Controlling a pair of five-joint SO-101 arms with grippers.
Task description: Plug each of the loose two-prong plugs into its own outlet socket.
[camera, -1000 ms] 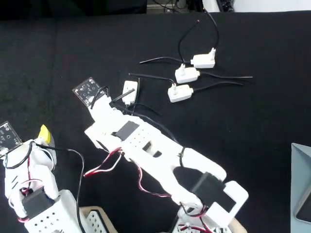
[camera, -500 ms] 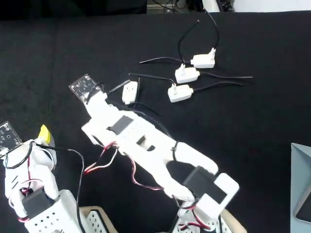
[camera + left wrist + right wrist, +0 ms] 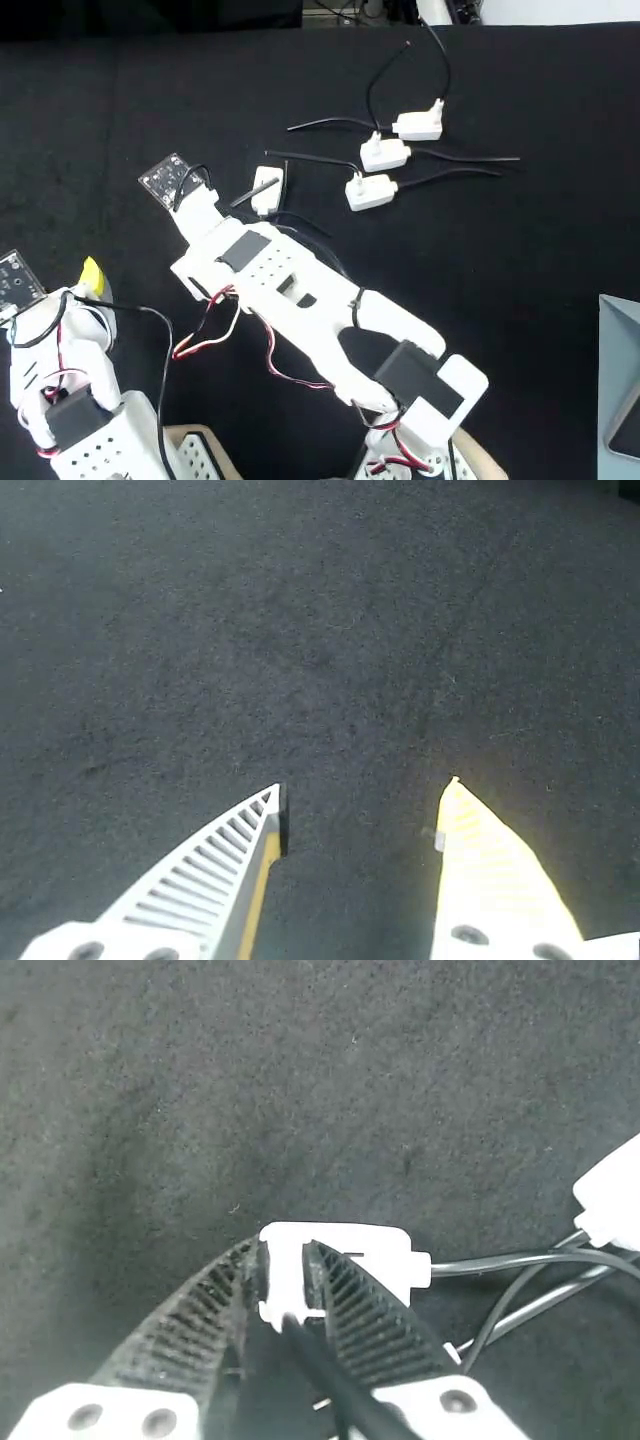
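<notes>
right end effector is clamped on the plug, black fingers pinching one end while the cable runs off the other. the plug sits low against the black tabletop. three more plugs lie clustered near that plug, cables trailing, on the side away from the left end effector. that one hangs well apart from the plug, jaws spread wide, nothing between them, well above the tabletop.

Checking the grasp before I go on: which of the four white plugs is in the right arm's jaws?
The lone white plug, lying apart from the clustered three; the right arm's jaws are shut on its end.
</notes>
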